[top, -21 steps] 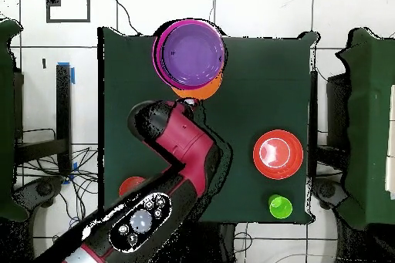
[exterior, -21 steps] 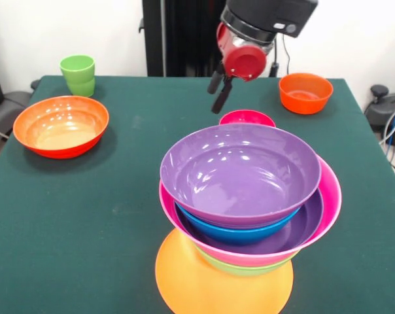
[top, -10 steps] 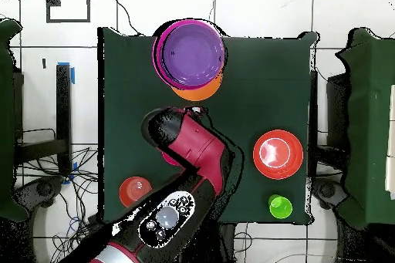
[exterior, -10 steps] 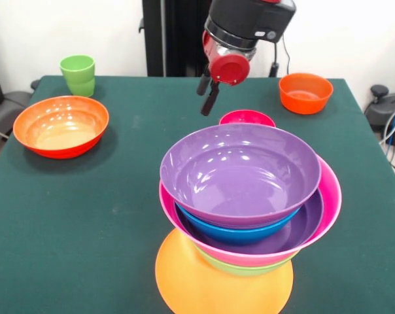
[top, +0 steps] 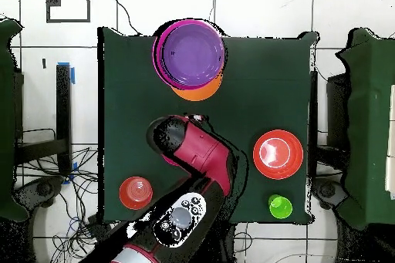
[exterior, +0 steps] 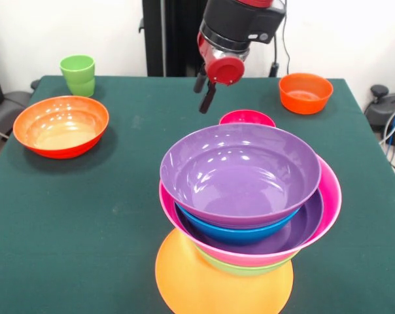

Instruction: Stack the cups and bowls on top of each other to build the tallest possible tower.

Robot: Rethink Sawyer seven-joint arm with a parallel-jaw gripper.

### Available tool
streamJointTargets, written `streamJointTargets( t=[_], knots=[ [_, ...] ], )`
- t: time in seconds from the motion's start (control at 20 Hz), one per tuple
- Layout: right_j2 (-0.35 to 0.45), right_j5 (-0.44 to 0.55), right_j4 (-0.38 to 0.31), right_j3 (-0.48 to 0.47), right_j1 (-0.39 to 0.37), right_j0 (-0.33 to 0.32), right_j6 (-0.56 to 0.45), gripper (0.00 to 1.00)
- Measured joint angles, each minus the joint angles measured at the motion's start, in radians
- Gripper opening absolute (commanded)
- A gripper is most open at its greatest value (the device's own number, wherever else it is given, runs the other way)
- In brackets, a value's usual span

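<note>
The tower (exterior: pixel 243 196) stands at the near middle: an upturned orange bowl (exterior: pixel 210 281) as base, then green, pink, purple and blue bowls, with a purple bowl (exterior: pixel 240 173) uppermost. Overhead the tower (top: pixel 190 52) sits at the table's top edge. A small magenta bowl (exterior: pixel 246 118) lies just behind it. My gripper (exterior: pixel 204 99) hangs open and empty above the table, left of and in front of the magenta bowl. The light-green cup (exterior: pixel 78 74) stands upright at the far left corner. A large red-orange bowl (exterior: pixel 61 125) lies in front of the cup.
A small red-orange bowl (exterior: pixel 305 92) rests at the far right, also seen overhead (top: pixel 135 192). Overhead, the arm (top: pixel 193 152) covers the table's middle and hides the magenta bowl; the large bowl (top: pixel 278 153) and the cup (top: pixel 280 207) lie to its right.
The gripper has moved left in the front view, away from the tower. Bowls and cup have not moved.
</note>
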Motion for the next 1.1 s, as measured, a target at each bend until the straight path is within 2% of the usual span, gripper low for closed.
streamJointTargets(
  t=[0.25, 1.1],
  knots=[
    [0.013, 0.0, -0.027, 0.006, -0.019, 0.0, 0.0, 1.0],
    [0.066, -0.001, -0.027, 0.006, -0.028, 0.014, 0.0, 1.0]
  ],
)
